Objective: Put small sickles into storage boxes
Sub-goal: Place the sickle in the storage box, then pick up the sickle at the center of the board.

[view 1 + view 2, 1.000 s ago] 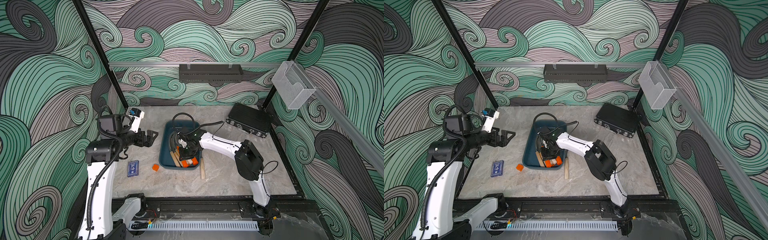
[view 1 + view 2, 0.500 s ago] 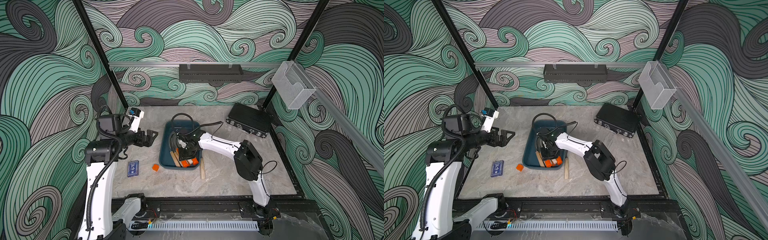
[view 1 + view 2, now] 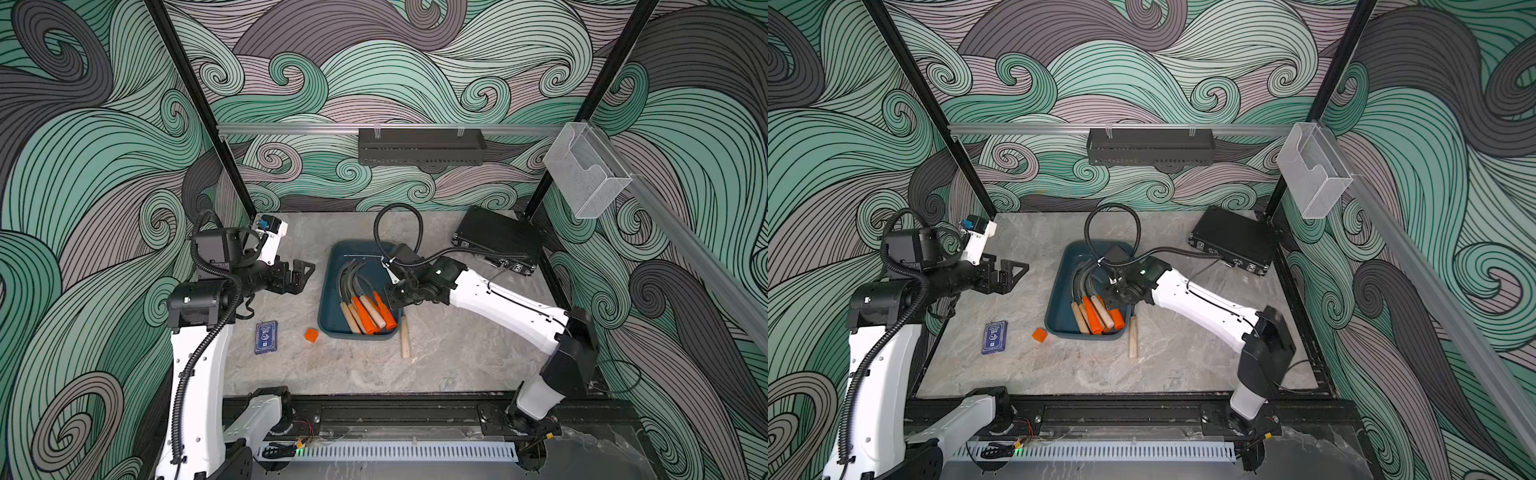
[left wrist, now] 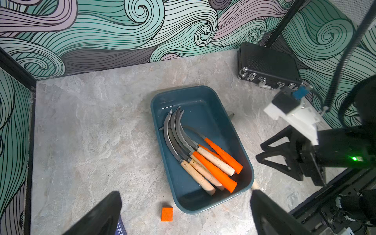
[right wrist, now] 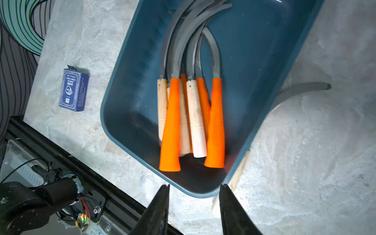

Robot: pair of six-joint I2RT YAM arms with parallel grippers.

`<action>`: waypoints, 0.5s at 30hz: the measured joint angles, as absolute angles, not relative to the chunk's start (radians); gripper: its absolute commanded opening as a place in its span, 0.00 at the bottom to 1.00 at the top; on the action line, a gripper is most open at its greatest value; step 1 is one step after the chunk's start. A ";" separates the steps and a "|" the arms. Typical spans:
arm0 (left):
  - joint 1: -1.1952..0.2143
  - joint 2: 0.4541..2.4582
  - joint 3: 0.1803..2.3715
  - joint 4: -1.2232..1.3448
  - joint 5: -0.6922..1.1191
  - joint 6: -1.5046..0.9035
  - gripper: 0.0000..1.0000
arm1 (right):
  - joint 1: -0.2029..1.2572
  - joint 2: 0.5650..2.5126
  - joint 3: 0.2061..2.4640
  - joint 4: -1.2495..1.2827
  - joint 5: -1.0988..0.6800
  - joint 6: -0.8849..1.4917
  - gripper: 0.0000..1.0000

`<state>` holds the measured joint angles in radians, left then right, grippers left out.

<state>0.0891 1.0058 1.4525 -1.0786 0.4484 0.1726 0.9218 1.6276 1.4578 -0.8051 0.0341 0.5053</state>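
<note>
The dark teal storage box (image 3: 328, 291) stands mid-table, with several small sickles (image 3: 365, 311) lying inside, orange and pale wooden handles toward the front. The left wrist view shows the pile (image 4: 211, 162), and so does the right wrist view (image 5: 195, 114). One wooden-handled sickle (image 3: 405, 340) lies on the table against the box's right side, its blade (image 5: 301, 89) outside the wall. My right gripper (image 3: 392, 297) hovers over the box's near right corner, open (image 5: 194, 186) and empty. My left gripper (image 3: 301, 276) hangs open and empty left of the box.
A small orange cube (image 3: 311, 335) and a blue card box (image 3: 266, 337) lie left of the storage box. A black latch case (image 3: 498, 245) sits at the back right. A clear bin (image 3: 586, 174) and a black rack (image 3: 419, 145) hang on the walls.
My right gripper has opened and shifted a little to the right over the box. The left arm has not moved.
</note>
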 measured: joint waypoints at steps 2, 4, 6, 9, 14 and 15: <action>0.089 1.006 1.452 -1.079 0.449 0.173 0.99 | 0.922 1.579 1.386 -0.804 0.061 0.506 0.43; 0.089 1.006 1.452 -1.078 0.449 0.173 0.99 | 0.922 1.532 1.310 -0.807 0.085 0.510 0.43; 0.089 1.006 1.452 -1.078 0.450 0.173 0.99 | 0.922 1.485 1.236 -0.809 0.104 0.517 0.44; 0.089 1.006 1.446 -1.077 0.451 0.173 0.99 | 0.921 1.422 1.143 -0.804 0.117 0.535 0.46; 0.089 1.006 1.417 -1.078 0.453 0.176 0.99 | 0.922 1.377 1.042 -0.773 0.107 0.563 0.47; 0.089 1.006 1.414 -1.077 0.453 0.176 0.98 | 0.922 1.377 1.029 -0.761 0.104 0.567 0.47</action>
<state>0.0891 1.0058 1.4139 -1.0775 0.4526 0.1761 0.9218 1.3769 1.0290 -0.7609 0.1036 0.5674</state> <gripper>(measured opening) 0.986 0.466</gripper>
